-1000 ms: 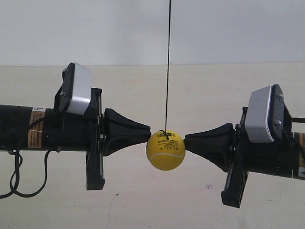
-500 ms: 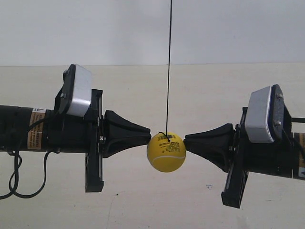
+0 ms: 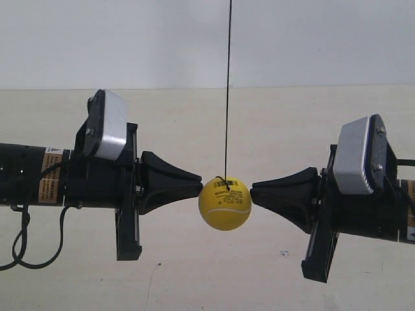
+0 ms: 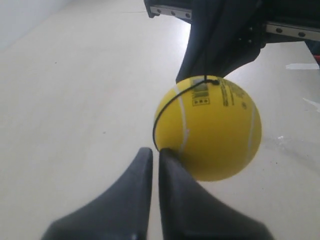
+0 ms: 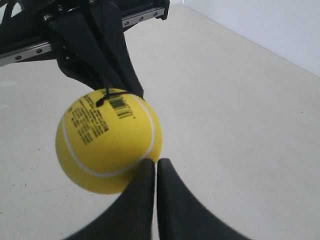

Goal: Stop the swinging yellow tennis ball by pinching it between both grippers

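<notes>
The yellow tennis ball (image 3: 225,205) is hanging on a thin dark string (image 3: 227,97) above a pale tabletop (image 3: 194,278), sitting between the two black wedge-shaped tips that are pointing at each other. In the exterior view the arm at the exterior view's left (image 3: 39,175) and the arm at the exterior view's right (image 3: 376,217) are both lying about level, each carrying a white-grey boxy module (image 3: 111,125) on top, and each tip is touching one side of the ball at about its upper half. The left gripper (image 4: 155,152) is keeping its two fingers clenched together, with only a thin slit showing between them, and their tips are pressing against the ball's fuzzy surface near a white seam. The right gripper (image 5: 155,164) is likewise holding its fingers closed against each other, tips touching the ball. The string is looping over the ball's top to a knot beside the small black printed label (image 3: 224,186).
</notes>
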Action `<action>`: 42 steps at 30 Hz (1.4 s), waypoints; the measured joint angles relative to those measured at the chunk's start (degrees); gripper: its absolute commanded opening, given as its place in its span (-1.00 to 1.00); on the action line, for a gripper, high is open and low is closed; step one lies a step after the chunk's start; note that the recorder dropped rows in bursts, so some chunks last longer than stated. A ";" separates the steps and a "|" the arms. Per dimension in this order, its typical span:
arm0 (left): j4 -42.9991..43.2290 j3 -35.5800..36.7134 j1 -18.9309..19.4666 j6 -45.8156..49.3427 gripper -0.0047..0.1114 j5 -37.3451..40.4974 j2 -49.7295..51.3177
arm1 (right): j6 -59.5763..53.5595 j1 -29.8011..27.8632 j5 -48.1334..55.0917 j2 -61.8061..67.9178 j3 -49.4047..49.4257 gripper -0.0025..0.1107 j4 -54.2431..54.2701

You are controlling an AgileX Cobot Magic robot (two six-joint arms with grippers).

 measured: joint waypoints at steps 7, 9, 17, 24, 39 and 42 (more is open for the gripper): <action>1.41 0.00 1.58 -1.21 -0.84 2.86 -3.52 | 2.88 0.00 7.40 -6.87 0.00 -0.96 0.00; 2.64 0.00 3.13 -2.59 -0.84 3.36 -5.37 | 3.50 0.00 9.12 -8.23 0.00 -0.96 -0.11; 3.20 1.83 7.41 -4.47 -0.84 3.62 -12.40 | 4.56 0.00 11.44 -9.23 0.00 -0.96 -0.21; 3.20 2.19 7.66 -4.47 -0.84 3.62 -14.02 | 4.91 0.00 11.72 -9.23 0.00 -0.96 -0.21; 2.79 3.42 7.66 -7.58 -0.84 8.45 -18.44 | 4.82 0.00 7.92 -12.45 0.00 -0.96 4.21; -0.72 4.68 7.66 -8.23 -0.84 13.76 -24.16 | 4.82 0.00 7.54 -17.21 0.00 -0.96 7.29</action>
